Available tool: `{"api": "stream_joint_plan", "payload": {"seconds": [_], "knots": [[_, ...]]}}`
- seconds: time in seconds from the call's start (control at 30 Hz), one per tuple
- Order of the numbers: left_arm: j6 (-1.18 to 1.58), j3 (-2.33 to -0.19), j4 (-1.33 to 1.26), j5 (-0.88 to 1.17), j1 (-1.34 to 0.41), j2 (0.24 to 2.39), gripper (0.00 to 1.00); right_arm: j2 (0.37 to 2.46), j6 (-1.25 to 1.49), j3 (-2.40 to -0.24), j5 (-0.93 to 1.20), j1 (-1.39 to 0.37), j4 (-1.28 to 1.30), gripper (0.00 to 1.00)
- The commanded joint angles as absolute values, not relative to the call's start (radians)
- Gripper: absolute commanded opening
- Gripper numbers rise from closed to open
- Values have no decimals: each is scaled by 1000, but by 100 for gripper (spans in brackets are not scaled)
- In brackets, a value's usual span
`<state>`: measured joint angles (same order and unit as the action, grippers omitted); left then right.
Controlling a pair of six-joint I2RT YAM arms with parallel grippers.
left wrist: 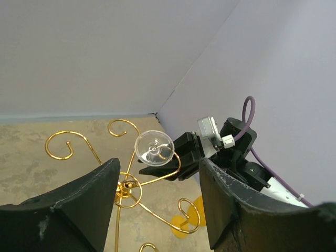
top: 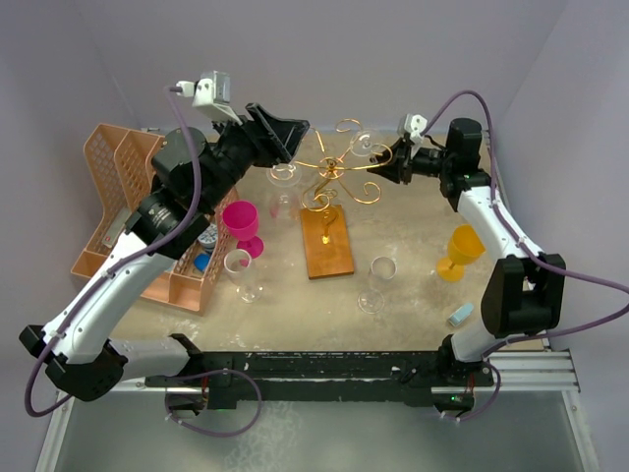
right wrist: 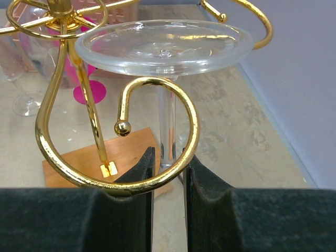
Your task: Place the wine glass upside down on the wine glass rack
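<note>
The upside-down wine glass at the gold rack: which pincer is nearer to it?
Right. The right pincer is shut on the stem of the wine glass, just below a curl of the rack. The left pincer stands open on the opposite side, apart from the glass.

The clear wine glass [right wrist: 163, 46] is upside down, foot on top. Its stem stands inside one curled arm, at 2 o'clock from the post of the gold wine glass rack [top: 330, 173], which is upright on its wooden base.
</note>
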<state>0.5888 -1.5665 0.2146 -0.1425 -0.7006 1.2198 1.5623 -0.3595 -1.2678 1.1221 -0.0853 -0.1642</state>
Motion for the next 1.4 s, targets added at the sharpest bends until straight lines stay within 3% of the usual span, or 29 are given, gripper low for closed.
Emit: {"api": "stream_joint_plan", "payload": {"seconds": [0.0, 0.3, 1.37], "knots": [[571, -1581, 192, -153, -696, 1191, 59, 1534, -430, -1309, 1180, -94, -118, 0], [568, -1580, 189, -154, -696, 1197, 59, 1461, -445, -1251, 1216, -94, -129, 0], [573, -1640, 198, -124, -696, 1254, 59, 1315, -316, -1118, 960, -66, -280, 0]]}}
